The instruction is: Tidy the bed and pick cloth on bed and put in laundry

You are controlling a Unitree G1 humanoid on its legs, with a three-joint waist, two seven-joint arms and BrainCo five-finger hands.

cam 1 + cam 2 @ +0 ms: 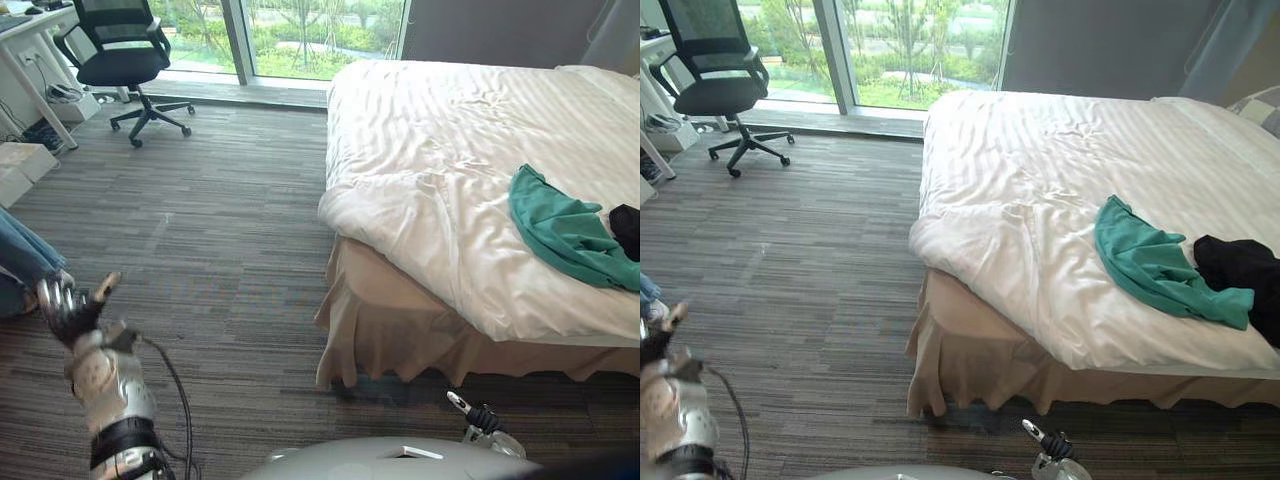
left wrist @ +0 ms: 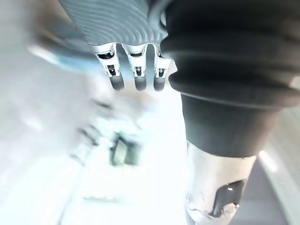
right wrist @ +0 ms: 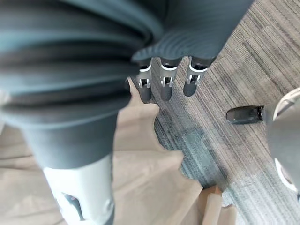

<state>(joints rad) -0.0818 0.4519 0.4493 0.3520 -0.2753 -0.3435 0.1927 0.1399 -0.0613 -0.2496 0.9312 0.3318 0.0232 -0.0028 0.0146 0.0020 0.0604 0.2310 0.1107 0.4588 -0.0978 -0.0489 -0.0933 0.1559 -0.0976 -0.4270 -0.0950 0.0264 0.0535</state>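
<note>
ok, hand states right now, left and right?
Left hand: open, fingers relaxed, holding nothing.
Right hand: open, fingers relaxed, holding nothing.

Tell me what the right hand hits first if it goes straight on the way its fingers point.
Probably the carpet, right at the hem of the beige bed skirt. The right hand points down at that edge, but depth is unclear, so the skirt could come first.
</note>
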